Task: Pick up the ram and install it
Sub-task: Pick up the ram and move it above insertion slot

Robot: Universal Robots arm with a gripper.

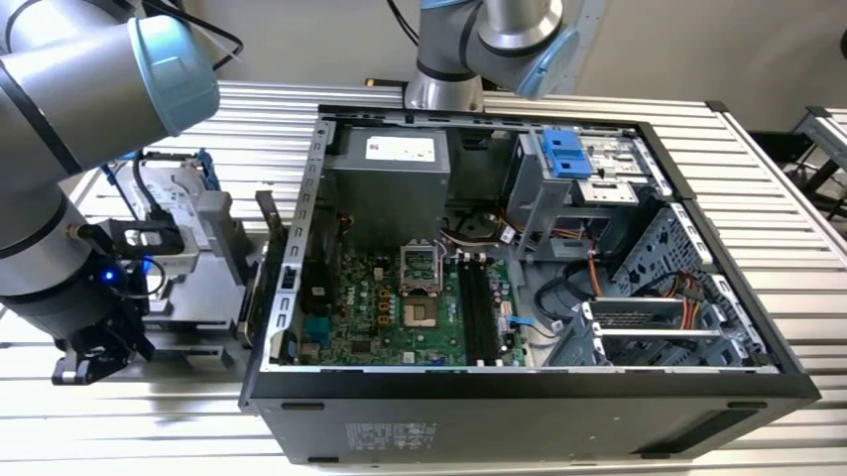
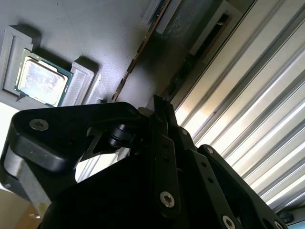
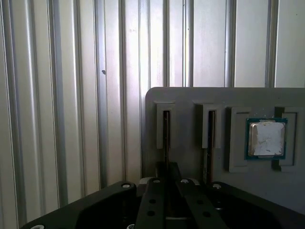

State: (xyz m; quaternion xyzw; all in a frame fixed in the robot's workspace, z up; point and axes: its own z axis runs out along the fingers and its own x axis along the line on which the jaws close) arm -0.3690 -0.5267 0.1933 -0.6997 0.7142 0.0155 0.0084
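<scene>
The ribbed metal tabletop (image 1: 794, 198) carries an open computer case (image 1: 530, 407). A grey holder (image 1: 198, 253) sits just beside the case, on the exterior view's left. The arm (image 1: 54, 198) reaches down over that side, so the gripper (image 1: 93, 362) is at the holder and well apart from the long black slots (image 1: 479, 307) on the board inside the case.

In the first wrist view the holder (image 3: 190, 95) has two narrow slots side by side. The ram (image 3: 165, 136) stands on edge in the slot farther from the processor chip (image 3: 267, 138). Its long axis runs straight away from the gripper (image 3: 167, 168), whose tip sits at the middle of the stick's length and in line with it. A second stick (image 3: 208, 138) occupies the neighbouring slot and lies parallel to the ram; its edge (image 2: 140, 52) also shows in the second wrist view.

The jaws are closed, but whether they are already on the ram cannot be told. In my judgement the ram is seated in the holder and not yet lifted.
</scene>
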